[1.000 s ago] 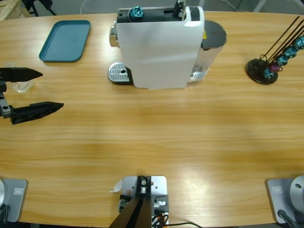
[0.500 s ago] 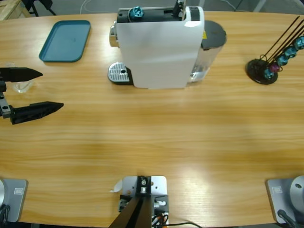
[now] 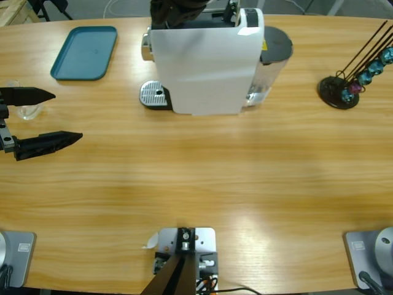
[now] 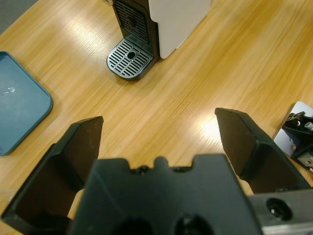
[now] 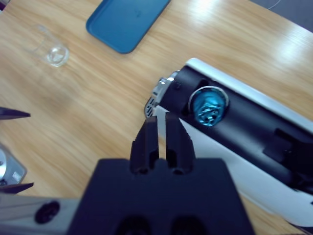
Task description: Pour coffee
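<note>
The white coffee machine (image 3: 206, 61) stands at the back middle of the table, its metal drip tray (image 3: 153, 95) on its left side. A teal capsule (image 5: 209, 106) sits in the slot on the machine's black top. My right gripper (image 5: 161, 118) hovers just beside the capsule, shut with nothing in it. In the high view the right gripper (image 3: 178, 9) covers the capsule. A clear glass cup (image 3: 27, 110) stands at the far left. My left gripper (image 3: 67, 115) is wide open beside the cup, and the drip tray (image 4: 129, 58) lies far ahead of the left gripper (image 4: 159, 120).
A teal tray (image 3: 85, 52) lies at the back left. A black capsule rack (image 3: 344, 86) with several capsules stands at the right edge. The machine's water tank (image 3: 273, 52) sits on its right side.
My right gripper has come in from the top edge over the machine's top and now hides the capsule in the high view. The left gripper has not moved.
</note>
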Controlling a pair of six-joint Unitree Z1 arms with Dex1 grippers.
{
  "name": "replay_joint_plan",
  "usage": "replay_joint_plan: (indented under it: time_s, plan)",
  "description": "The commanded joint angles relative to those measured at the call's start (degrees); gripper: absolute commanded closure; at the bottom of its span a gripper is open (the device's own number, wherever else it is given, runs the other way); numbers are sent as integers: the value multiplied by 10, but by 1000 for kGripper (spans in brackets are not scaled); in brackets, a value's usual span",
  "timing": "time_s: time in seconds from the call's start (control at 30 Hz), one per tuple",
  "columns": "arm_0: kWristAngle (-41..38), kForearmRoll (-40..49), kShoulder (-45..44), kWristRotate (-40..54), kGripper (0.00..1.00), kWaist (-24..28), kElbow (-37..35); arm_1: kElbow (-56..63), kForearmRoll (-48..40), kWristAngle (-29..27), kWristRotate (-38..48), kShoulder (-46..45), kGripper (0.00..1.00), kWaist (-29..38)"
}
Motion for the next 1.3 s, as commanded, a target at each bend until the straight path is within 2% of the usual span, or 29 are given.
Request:
replay_joint_plan:
  time_s: [0.03,0.23,0.83,1.3]
  plan:
    - [-1,-7,17,-7,0,-4,22,8,4,-44,-7,33,1000,-12]
    - [-1,-7,17,-7,0,-4,22,12,4,-57,-7,34,1000,-12]
    - [-1,-10,22,-8,0,-4,24,5,8,-24,-17,43,1000,-12]
    - [-5,-17,26,-7,0,-4,23,25,19,-63,-17,9,1000,-11]
